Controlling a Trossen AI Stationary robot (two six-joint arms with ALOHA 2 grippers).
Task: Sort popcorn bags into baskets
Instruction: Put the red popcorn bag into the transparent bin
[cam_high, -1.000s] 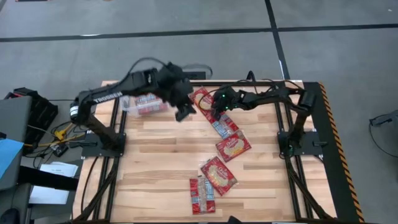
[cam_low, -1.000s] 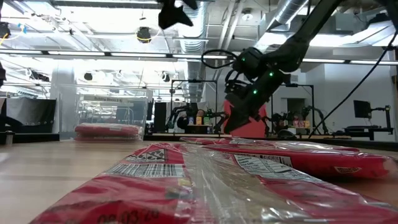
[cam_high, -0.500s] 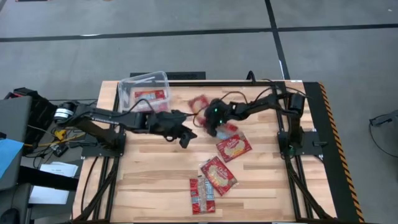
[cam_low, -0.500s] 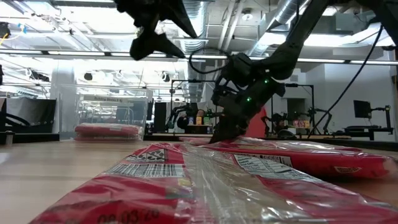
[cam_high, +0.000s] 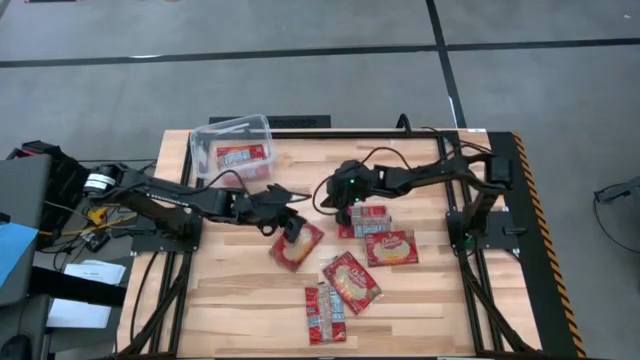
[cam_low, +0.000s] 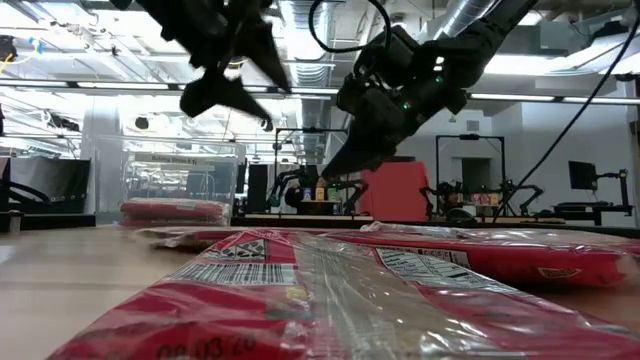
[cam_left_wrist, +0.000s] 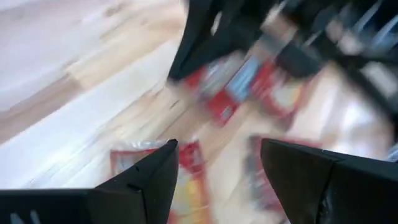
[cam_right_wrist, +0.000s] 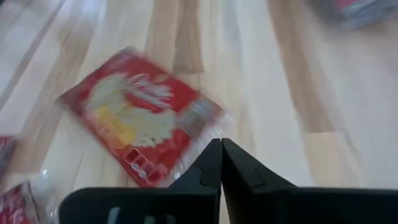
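The clear basket (cam_high: 232, 148) stands at the table's far left with red popcorn bags (cam_high: 240, 157) inside; it also shows in the low view (cam_low: 180, 180). Several more bags lie flat on the table's middle. My left gripper (cam_high: 291, 229) hangs open well above the yellow-centred bag (cam_high: 298, 246); in its wrist view that bag (cam_left_wrist: 186, 180) lies between the spread fingers, below them. My right gripper (cam_high: 326, 197) is shut and holds nothing, off the table (cam_low: 332, 168), between that bag (cam_right_wrist: 140, 121) and a bluish-white one (cam_high: 365, 218).
Other bags lie toward the right and near side: one (cam_high: 392, 247), one (cam_high: 350, 280) and one (cam_high: 325, 312), which fills the low view's foreground (cam_low: 330, 290). Bare wood lies at the near left (cam_high: 230, 300). Both arms reach over the table's middle, close together.
My left gripper has swung from high near the basket down toward the table's middle and rolled, staying open. My right gripper, shut, has gone from the far bags toward the near left and risen a little. One yellow-centred bag now lies by my left gripper; the others have hardly shifted.
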